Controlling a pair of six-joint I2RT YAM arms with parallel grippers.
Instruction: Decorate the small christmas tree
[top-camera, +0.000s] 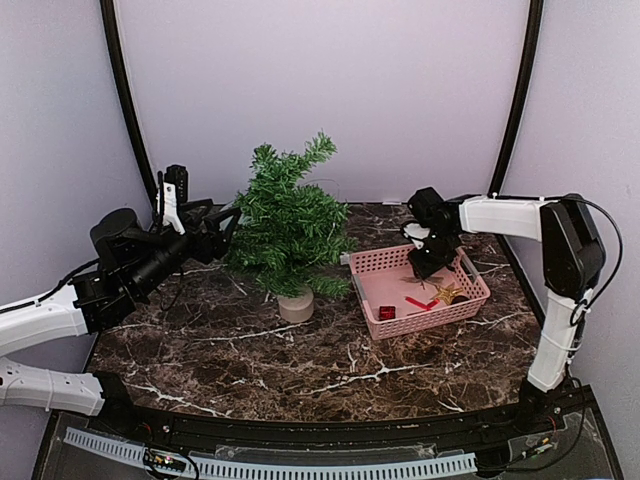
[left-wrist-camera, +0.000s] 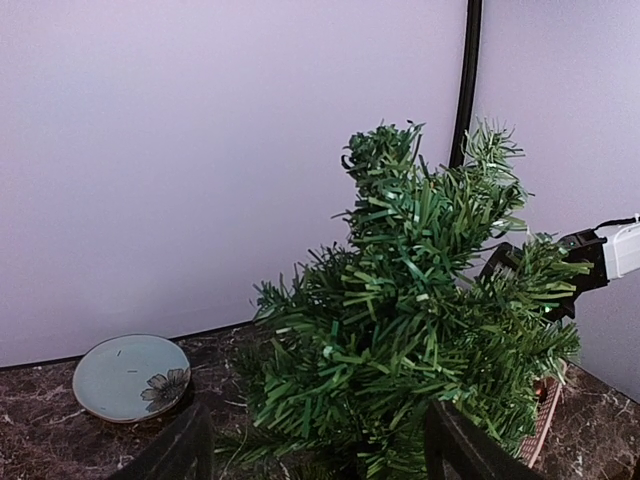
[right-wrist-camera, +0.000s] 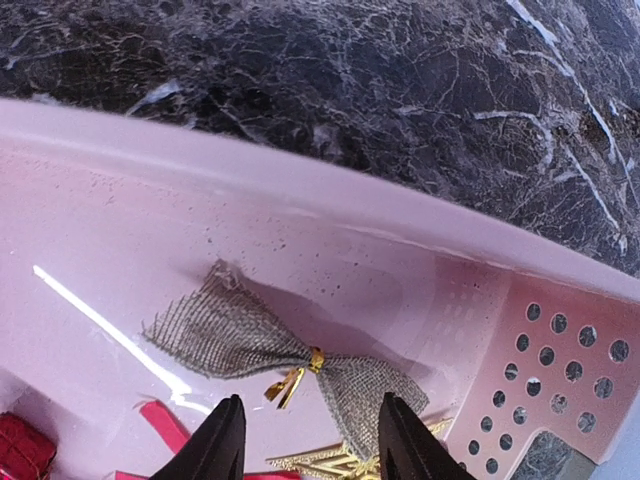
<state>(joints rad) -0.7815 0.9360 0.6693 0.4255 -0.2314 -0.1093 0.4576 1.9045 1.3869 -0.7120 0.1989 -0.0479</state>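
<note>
One small christmas tree (top-camera: 290, 222) just ahead of the left tool (top-camera: 231, 226)

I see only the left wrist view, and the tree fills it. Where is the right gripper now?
Observer: The right gripper hangs over the pink basket, pointing down into it.
Operator: What lies under it?
Observer: A grey mesh bow with a gold tie, on the basket floor just ahead of the fingers.
Operator: Does it hold something?
Observer: No. Its fingers stand apart with nothing between them.
</note>
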